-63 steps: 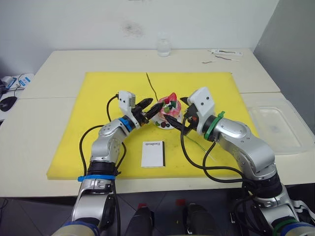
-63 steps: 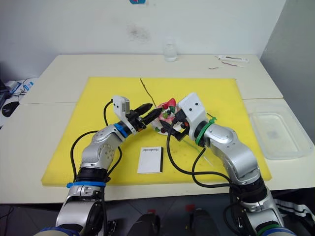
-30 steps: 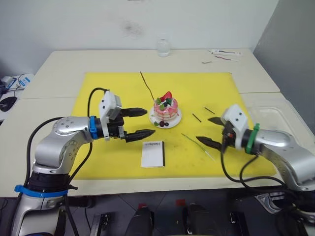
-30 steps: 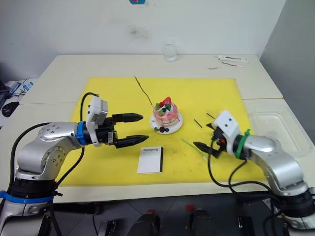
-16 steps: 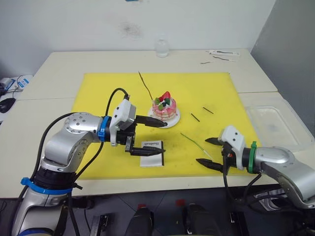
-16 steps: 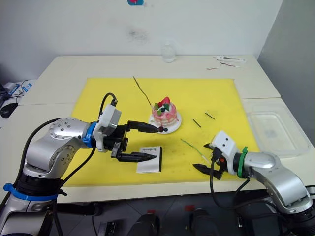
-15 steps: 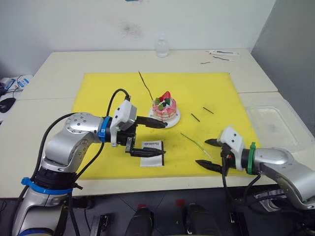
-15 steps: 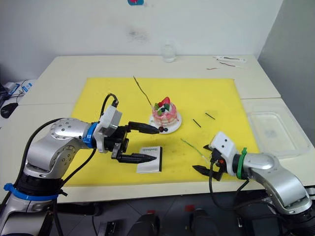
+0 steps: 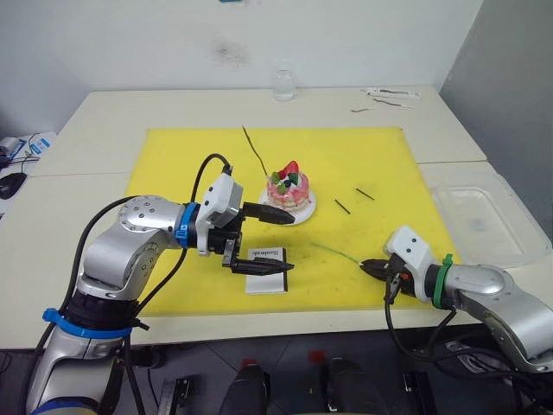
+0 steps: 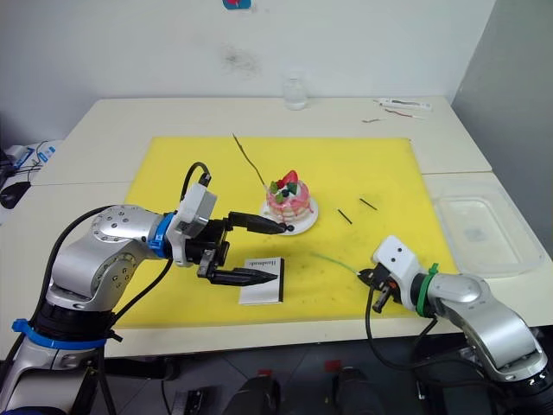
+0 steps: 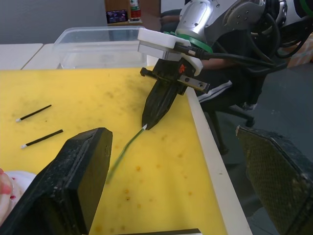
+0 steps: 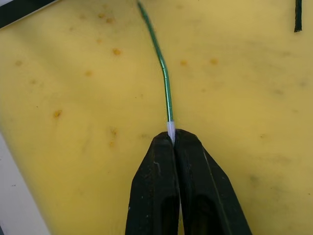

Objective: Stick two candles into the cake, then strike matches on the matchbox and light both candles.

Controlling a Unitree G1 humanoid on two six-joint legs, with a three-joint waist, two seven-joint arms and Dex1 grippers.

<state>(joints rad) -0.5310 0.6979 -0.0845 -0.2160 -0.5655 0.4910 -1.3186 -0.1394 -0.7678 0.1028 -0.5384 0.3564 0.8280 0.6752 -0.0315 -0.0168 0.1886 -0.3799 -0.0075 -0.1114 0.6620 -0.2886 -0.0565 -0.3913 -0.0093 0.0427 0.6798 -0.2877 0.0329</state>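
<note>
R end effector [image 12: 172, 139] pinched shut on pale tip of near candle [image 12: 164, 83], lying on mat w/ long axis running far-left toward cake [image 9: 289, 186]; L end effector [image 9: 278, 240] wide over matchbox [image 9: 268, 269].

small black lettering on white matchbox [image 9: 267, 271], too small to read
</note>
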